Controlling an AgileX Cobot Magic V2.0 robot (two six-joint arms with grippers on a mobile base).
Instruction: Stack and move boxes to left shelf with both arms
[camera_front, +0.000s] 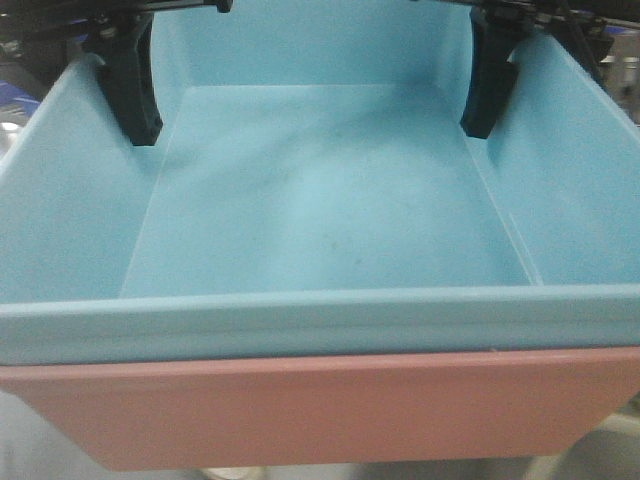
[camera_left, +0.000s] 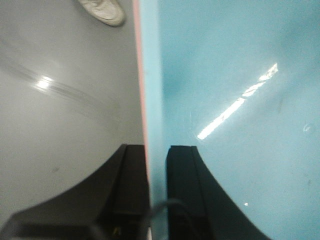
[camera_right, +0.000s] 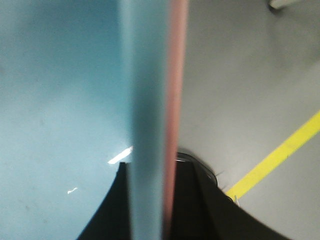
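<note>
blue bin (camera_front: 320, 190): sitting nested inside pink bin (camera_front: 300, 410)
left fingers (camera_left: 185, 175): clamping the stacked bins' left wall
right fingers (camera_right: 195, 210): clamping the stacked bins' right wall

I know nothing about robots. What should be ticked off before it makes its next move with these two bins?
1. Blue bin nested in pink bin: ok.
2. Left gripper straddles both bins' side walls, fingers tight against them: ok.
3. Right gripper does the same on the opposite side: ok.
4. Stack held roughly level, front rim near horizontal: ok.
5. Blue bin empty, nothing to spill: ok.
6. Left shelf reachable and path free: cannot tell, the shelf is not in view.
</note>
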